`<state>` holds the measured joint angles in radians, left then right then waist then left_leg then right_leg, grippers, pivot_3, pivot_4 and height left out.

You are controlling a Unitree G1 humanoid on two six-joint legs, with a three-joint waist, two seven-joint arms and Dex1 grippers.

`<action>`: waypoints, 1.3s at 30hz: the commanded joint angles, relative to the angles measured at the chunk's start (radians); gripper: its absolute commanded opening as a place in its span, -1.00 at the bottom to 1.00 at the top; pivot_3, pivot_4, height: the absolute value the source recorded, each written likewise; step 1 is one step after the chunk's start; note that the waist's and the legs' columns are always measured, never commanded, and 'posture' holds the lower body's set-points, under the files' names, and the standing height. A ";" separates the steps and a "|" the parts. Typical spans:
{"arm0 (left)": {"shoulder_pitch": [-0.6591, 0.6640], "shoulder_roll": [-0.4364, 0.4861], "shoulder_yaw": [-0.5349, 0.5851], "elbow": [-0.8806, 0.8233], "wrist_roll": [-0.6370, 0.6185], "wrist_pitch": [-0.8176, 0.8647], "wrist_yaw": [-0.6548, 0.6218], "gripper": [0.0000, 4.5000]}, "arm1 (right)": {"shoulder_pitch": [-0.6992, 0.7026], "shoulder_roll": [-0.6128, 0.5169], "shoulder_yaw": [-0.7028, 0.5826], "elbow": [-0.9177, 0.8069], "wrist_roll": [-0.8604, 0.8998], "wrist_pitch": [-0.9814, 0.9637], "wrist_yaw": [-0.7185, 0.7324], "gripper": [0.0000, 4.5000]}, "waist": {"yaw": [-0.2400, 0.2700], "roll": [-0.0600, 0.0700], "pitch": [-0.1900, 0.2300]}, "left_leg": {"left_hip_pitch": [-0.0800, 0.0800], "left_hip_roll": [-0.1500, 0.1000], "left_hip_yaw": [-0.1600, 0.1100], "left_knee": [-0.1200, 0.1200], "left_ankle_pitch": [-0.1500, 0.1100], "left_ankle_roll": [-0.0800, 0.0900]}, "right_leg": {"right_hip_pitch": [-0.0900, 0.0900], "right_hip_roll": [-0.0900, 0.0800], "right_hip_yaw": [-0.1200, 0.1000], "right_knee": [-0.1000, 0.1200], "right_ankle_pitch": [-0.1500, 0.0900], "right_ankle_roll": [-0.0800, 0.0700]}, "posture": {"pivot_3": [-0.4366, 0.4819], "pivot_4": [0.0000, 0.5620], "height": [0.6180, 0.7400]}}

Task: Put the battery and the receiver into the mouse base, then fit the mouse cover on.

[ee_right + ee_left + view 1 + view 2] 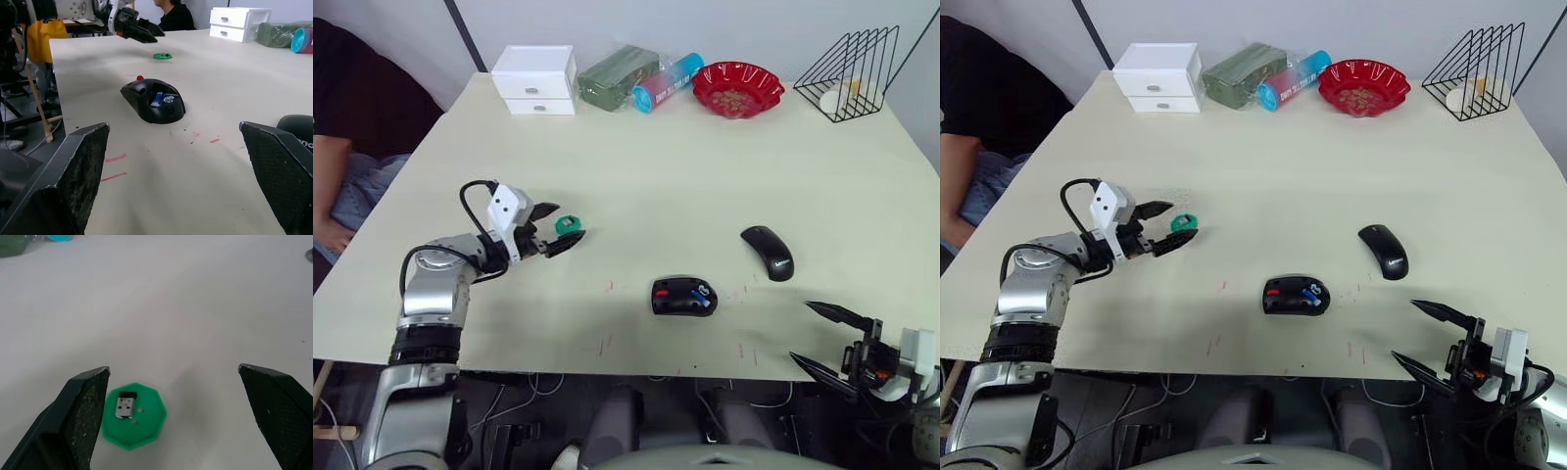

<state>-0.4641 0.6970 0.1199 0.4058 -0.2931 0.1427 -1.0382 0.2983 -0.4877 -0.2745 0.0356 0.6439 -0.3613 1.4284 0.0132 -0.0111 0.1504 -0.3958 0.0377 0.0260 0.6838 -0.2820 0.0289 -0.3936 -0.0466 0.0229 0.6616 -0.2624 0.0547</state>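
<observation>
The black mouse base [684, 296] lies near the table's front middle, with the blue battery [157, 99] resting in its recess beside a red patch. The glossy black mouse cover [768, 252] lies to its right. The receiver [125, 407], a small silver and black plug, sits on a green disc [133, 417] at the left. My left gripper [566, 222] is open, one finger on each side of the disc, and holds nothing. My right gripper [801, 331] hangs open and empty just above the table near its front edge, to the right of the mouse base.
Along the table's far edge stand a white drawer box [535, 78], a green pack [618, 76], a blue and pink tube [668, 81], a red bowl [737, 88] and a black wire rack [850, 73]. A person [342, 127] sits at the left.
</observation>
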 commanded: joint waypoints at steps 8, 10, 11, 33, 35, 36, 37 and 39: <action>-0.155 0.051 0.007 0.288 0.010 -0.126 -0.182 0.99 | 0.016 0.005 -0.006 -0.055 0.004 -0.015 -0.024 1.00 | -0.002 0.000 0.000 | 0.000 0.000 0.000 0.000 0.000 0.000 | 0.000 0.000 0.000 0.000 0.000 0.000 | -0.05 -0.47 1.00; -0.164 0.057 0.010 0.322 0.014 -0.151 -0.205 0.99 | 0.016 0.012 0.002 -0.063 -0.002 -0.017 -0.034 1.00 | -0.002 0.000 0.000 | 0.000 0.000 0.000 0.000 0.000 0.000 | 0.000 0.000 0.000 0.000 0.000 0.000 | -0.05 -0.47 1.00; -0.167 0.060 0.014 0.338 0.014 -0.164 -0.216 0.76 | 0.017 0.017 0.008 -0.069 -0.006 -0.018 -0.040 1.00 | -0.002 0.000 0.000 | 0.000 0.000 0.000 0.000 0.000 0.000 | 0.000 0.000 0.000 0.000 0.000 0.000 | -0.05 -0.47 1.00; -0.257 0.096 0.016 0.505 0.023 -0.187 -0.285 0.01 | 0.062 0.067 0.068 -0.103 -0.033 -0.062 -0.088 1.00 | 0.000 -0.001 0.001 | -0.001 0.000 0.000 0.000 0.000 0.000 | -0.001 0.000 0.000 0.001 0.000 0.000 | -0.05 -0.47 1.00; -0.269 0.096 0.010 0.520 0.030 -0.187 -0.287 -0.18 | 0.052 0.069 0.072 -0.097 -0.035 -0.063 -0.091 1.00 | 0.000 -0.001 0.001 | -0.001 0.000 0.000 0.000 0.000 0.000 | -0.001 0.000 0.000 0.001 0.000 0.000 | -0.05 -0.47 1.00; -0.272 0.096 0.008 0.527 0.036 -0.194 -0.288 -0.18 | 0.048 0.069 0.073 -0.095 -0.037 -0.065 -0.092 1.00 | -0.001 -0.001 0.001 | -0.001 0.000 0.000 0.000 0.000 0.000 | -0.001 0.000 0.000 0.001 0.000 0.000 | -0.05 -0.47 1.00; -0.276 0.096 0.006 0.533 0.041 -0.200 -0.289 -0.18 | 0.045 0.070 0.073 -0.093 -0.038 -0.066 -0.093 1.00 | -0.001 -0.001 0.001 | -0.001 0.000 0.000 0.000 0.000 0.000 | -0.001 0.000 0.000 0.001 0.000 0.000 | -0.05 -0.47 1.00; -0.279 0.094 0.006 0.541 0.048 -0.208 -0.292 -0.18 | 0.040 0.070 0.074 -0.090 -0.040 -0.069 -0.094 1.00 | -0.003 -0.001 0.001 | -0.001 0.000 0.000 0.000 0.000 0.000 | -0.001 0.000 0.000 0.001 0.000 0.000 | -0.05 -0.47 1.00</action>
<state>-0.7248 0.7793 0.1153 0.9423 -0.2490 -0.0485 -1.3256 0.3357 -0.4195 -0.1973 -0.0410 0.5977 -0.4084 1.3380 0.0101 -0.0124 0.1511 -0.3965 0.0380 0.0263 0.6840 -0.2820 0.0289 -0.3951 -0.0463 0.0227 0.6626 -0.2624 0.0549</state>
